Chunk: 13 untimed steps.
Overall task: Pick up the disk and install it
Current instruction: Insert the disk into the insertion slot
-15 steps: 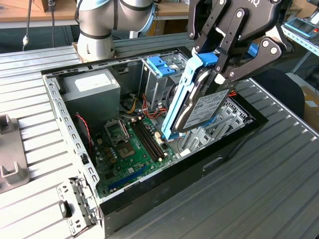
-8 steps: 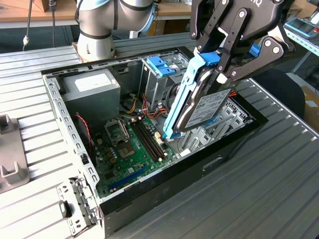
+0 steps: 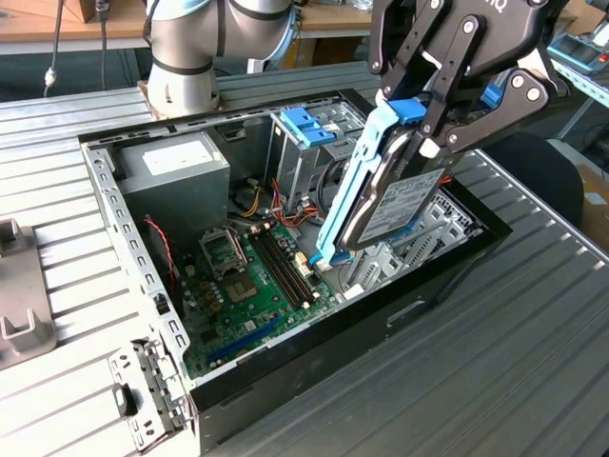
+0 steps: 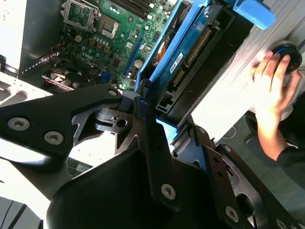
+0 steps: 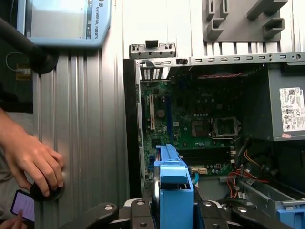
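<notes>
The tool clenched the tilted disk over the open computer case. Tilted so, its low corner could strike the motherboard.

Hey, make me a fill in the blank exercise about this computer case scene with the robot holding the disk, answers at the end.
1. The gripper is ____ on the disk.
2. The disk's plastic carrier is light ____.
3. The motherboard inside the open case is ____.
4. A person's hand rests on a round ____ object.
Missing words: shut, blue, green, black.
</notes>
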Motion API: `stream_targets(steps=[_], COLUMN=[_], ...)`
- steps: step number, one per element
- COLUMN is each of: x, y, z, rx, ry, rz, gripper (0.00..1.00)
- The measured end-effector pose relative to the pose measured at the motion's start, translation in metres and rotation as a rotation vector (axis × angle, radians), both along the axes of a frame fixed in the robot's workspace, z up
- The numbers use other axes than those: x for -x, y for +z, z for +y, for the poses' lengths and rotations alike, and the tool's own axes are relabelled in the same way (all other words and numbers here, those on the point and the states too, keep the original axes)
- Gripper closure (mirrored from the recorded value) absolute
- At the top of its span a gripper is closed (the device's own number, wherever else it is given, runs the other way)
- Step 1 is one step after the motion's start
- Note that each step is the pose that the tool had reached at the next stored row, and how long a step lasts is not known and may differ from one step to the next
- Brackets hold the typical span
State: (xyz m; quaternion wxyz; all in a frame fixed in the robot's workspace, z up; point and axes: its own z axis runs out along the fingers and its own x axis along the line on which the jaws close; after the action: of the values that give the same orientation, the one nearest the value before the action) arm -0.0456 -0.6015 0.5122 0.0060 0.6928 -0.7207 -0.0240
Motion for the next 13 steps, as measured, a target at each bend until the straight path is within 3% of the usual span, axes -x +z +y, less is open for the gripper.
stream_targets(steps=[13], x=[-0.0082], y=[-0.0001], z=[0.0], rx=[0.0], ry=[0.0], rz=[0.0], gripper=[0.63])
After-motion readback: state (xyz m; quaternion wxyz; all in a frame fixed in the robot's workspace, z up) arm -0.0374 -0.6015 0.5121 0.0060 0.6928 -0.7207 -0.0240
